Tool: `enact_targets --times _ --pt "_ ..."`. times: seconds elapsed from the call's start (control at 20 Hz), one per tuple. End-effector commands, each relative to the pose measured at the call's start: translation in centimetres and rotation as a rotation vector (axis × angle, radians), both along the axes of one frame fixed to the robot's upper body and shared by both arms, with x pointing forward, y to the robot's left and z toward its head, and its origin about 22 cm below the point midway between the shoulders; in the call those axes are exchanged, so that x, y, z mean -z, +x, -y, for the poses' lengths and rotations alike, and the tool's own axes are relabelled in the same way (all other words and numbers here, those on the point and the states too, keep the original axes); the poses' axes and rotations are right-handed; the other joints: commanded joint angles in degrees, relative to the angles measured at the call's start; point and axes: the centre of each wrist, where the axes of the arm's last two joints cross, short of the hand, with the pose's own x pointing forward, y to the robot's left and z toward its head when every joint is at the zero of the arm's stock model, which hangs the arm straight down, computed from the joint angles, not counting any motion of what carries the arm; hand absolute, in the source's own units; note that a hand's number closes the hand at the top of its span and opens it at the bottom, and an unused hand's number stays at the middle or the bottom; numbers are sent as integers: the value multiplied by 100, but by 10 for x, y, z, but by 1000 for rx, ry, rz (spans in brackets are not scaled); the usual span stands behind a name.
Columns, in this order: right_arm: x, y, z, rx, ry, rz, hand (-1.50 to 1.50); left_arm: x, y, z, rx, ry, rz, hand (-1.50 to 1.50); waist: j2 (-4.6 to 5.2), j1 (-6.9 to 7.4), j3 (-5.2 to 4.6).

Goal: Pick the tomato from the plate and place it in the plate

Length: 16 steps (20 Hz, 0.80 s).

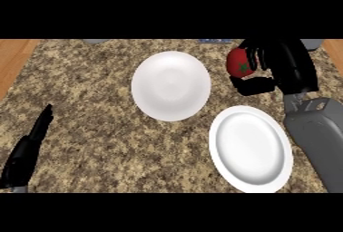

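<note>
A red tomato (236, 62) with a green stem patch is held above the counter at the upper right, with my right hand (278, 63) shut round it; the fingers hide part of it. A white plate (171, 85) lies at the centre, to the left of the tomato. A second white plate (250, 147) lies at the lower right, below the held tomato, beside my grey right forearm (320, 136). Neither plate has anything on it. My left hand (28, 152) rests open near the left edge, fingers straight and pointing up.
The speckled granite counter (94, 113) has wooden strips (13, 59) along its left and right sides. Small bits of other objects (214, 41) show at the top edge, too cropped to identify.
</note>
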Motion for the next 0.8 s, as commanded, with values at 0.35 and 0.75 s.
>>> enact_targets --times 0.35,0.75 --pt "10 44 -122 -55 26 -171 150 3 2 -4 21 4 3 0 40 97 -1" --pt "43 77 -144 -74 1 -292 150 3 4 2 30 -20 15 0 54 126 1"
